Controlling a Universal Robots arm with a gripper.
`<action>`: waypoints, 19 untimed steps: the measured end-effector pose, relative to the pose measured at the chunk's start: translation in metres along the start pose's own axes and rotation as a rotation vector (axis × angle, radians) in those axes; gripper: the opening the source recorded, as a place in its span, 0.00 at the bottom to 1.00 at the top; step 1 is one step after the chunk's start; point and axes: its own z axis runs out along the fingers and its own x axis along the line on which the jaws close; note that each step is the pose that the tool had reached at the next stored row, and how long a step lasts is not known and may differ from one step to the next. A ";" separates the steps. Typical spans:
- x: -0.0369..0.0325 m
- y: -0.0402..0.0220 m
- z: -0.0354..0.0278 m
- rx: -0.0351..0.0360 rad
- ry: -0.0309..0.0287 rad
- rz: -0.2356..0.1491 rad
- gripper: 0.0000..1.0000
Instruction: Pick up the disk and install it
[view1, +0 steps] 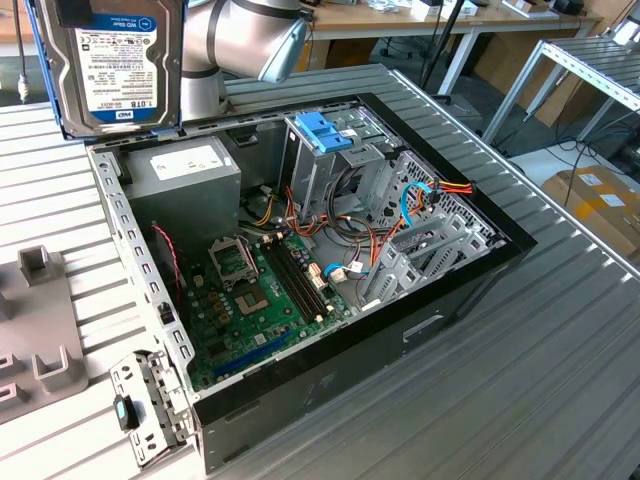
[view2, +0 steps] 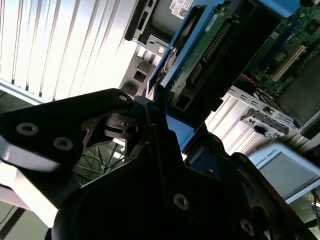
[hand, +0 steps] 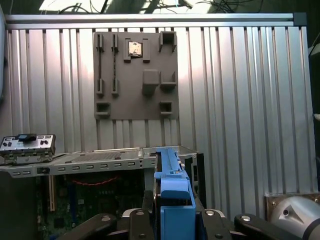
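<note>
Exterior view: one disk (view1: 120, 65) hangs upright at the exterior view's left, above the one open computer case (view1: 400, 345), long axis vertical, label facing the camera. Second wrist view: the gripper (view2: 172, 131) clamps its blue carrier (circuit-board side shows here). First wrist view: the disk is edge-on, beyond it one grey fixture plate (hand: 136, 75).
</note>
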 end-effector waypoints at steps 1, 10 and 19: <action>0.0000 -0.0006 0.0000 0.0000 0.0000 0.000 0.37; -0.0005 -0.0089 0.0000 0.0000 0.0000 0.000 0.37; -0.0010 -0.0172 0.0001 0.0000 0.0000 0.000 0.37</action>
